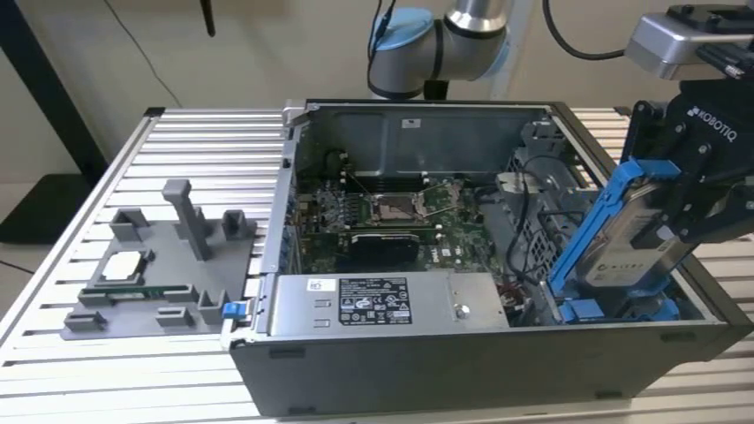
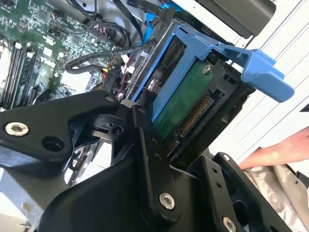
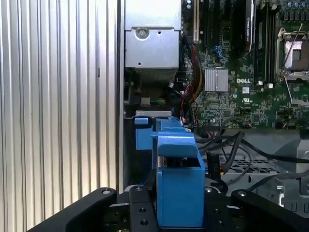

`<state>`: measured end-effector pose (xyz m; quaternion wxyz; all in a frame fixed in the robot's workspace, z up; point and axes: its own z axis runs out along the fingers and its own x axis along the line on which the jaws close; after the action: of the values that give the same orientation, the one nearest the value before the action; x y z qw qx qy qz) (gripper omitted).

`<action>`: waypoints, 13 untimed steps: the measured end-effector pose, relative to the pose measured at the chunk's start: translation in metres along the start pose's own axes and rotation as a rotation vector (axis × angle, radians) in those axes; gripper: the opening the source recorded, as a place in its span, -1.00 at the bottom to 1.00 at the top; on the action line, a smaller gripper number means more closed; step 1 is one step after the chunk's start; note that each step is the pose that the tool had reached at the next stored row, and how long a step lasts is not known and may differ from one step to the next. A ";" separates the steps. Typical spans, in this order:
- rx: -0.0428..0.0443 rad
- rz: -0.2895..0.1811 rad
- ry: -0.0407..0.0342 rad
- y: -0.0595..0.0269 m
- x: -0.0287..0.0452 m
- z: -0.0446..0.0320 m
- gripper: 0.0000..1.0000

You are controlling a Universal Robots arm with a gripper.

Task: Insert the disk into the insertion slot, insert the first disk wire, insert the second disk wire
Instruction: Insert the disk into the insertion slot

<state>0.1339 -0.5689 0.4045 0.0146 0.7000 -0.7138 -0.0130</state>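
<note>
Gripping the tilted disk (image 1: 619, 256), the pincer (image 1: 674, 221) hangs over the insertion slot (image 1: 589, 311).

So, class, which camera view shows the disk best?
The exterior view: the disk shows nearly whole, tilted, lower end inside the computer case. The second wrist view shows its green underside; the first wrist view, its blue frame end-on.

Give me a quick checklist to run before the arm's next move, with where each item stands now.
1. Grip: gripper shut on the disk: ok.
2. Disk seated in the insertion slot: not ok, it stands tilted, upper end above the case.
3. Lower end lined up with the slot: cannot tell.
4. Black cables clear of the slot: cannot tell, they lie close beside it.
5. Nobody near: not ok, a hand shows in the second wrist view.
</note>
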 end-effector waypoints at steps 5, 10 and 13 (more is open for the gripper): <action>0.0002 0.000 -0.0003 -0.0003 0.0000 0.0050 -1.00; 0.0003 0.000 -0.0003 -0.0006 -0.0001 0.0129 -1.00; 0.0002 0.000 -0.0004 -0.0008 -0.0001 0.0184 -1.00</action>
<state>0.1339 -0.5688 0.3861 0.0144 0.7001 -0.7138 -0.0130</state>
